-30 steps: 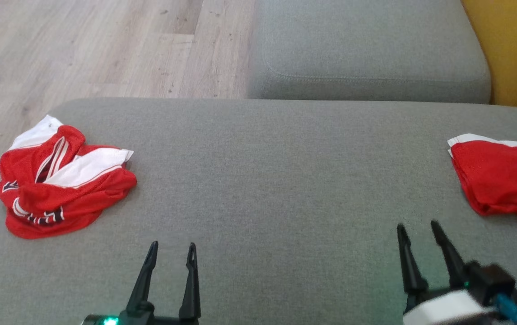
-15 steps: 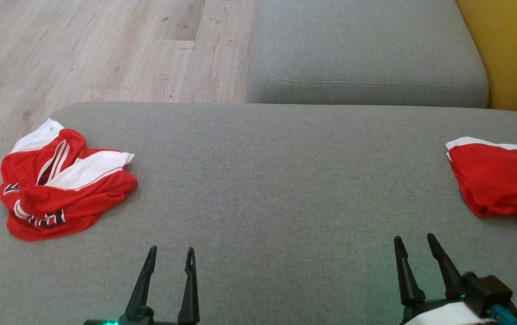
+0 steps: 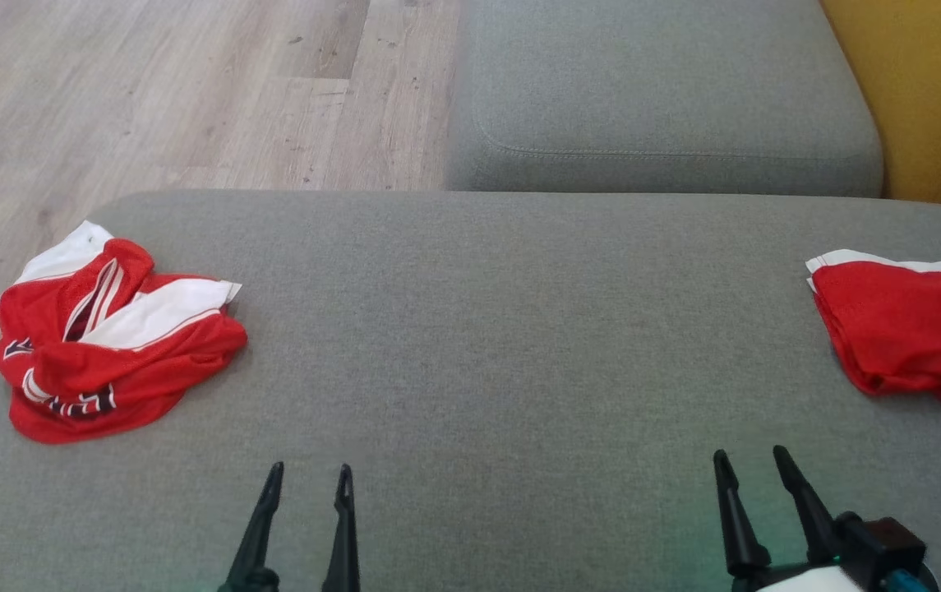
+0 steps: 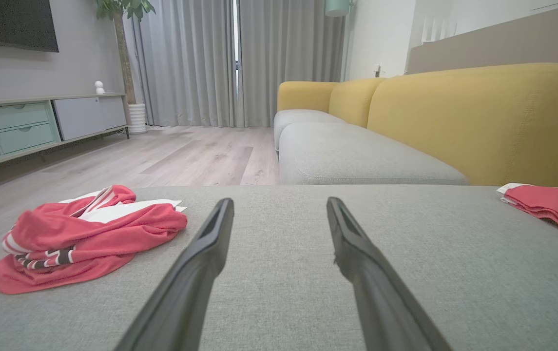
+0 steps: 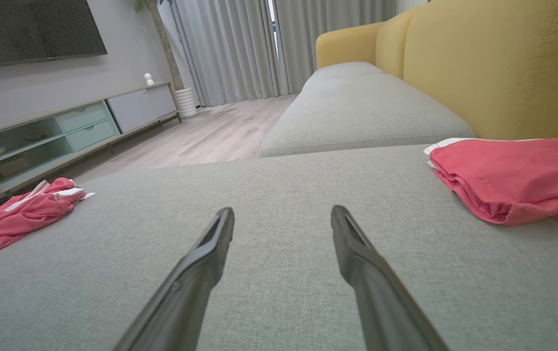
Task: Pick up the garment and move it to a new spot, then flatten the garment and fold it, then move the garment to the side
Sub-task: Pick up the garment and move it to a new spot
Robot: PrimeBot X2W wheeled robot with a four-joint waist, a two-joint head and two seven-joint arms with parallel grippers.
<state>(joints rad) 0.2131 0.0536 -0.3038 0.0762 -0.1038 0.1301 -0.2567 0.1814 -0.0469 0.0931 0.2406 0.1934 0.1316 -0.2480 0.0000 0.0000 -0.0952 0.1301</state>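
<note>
The garment [image 3: 113,345] lying left on the cushion [image 3: 519,345] is best pinched at a raised fold by the wide-open left end effector [image 3: 310,467].

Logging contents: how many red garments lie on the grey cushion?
2: a crumpled red-and-white garment at the left edge of the cushion, a folded red garment at its right edge, partly out of frame.

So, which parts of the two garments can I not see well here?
- Folded garment: its far side is cut off by the right edge in the head view and in both wrist views.
- Crumpled garment: its own folds hide most of the dark print; the right wrist view's left edge cuts it.
</note>
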